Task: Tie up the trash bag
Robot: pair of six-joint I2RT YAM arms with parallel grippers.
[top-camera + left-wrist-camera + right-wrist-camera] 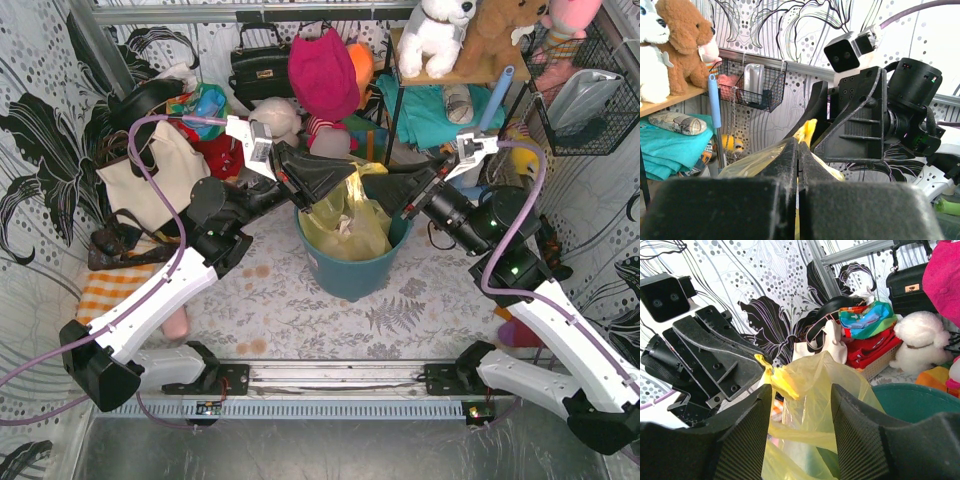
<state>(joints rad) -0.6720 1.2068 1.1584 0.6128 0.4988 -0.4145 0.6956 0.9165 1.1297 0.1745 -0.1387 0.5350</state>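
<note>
Two pincers meet over the teal bin (352, 272), which stands on the patterned worktop (262, 305) between the arms. The trash bag (345, 228) sits inside this bin, its crinkly yellow-green film rising above the rim, with crumpled white paper showing through. The left pincer (343, 184) reaches in from the left and is clamped tight on a twisted yellow corner of the bag's mouth. In the left wrist view its fingers (785, 170) press together with a sliver of yellow plastic between them, and more film bunches up beyond the tips. The right pincer (393, 202) comes in from the opposite side, tips close to the left one. Seen from the right wrist, its fingers (747, 440) stand apart at a middling gap, and loose bag film lies in the space between them without being pinched. That same view shows the left pincer's tip holding the yellow twist just above and to the left of the gap. A cream tote bag (150, 178) leans at the left of the worktop. A black handbag (262, 66) hangs at the back, soft toys (436, 34) sit on a shelf, and a wire basket (582, 100) hangs at the right.
</note>
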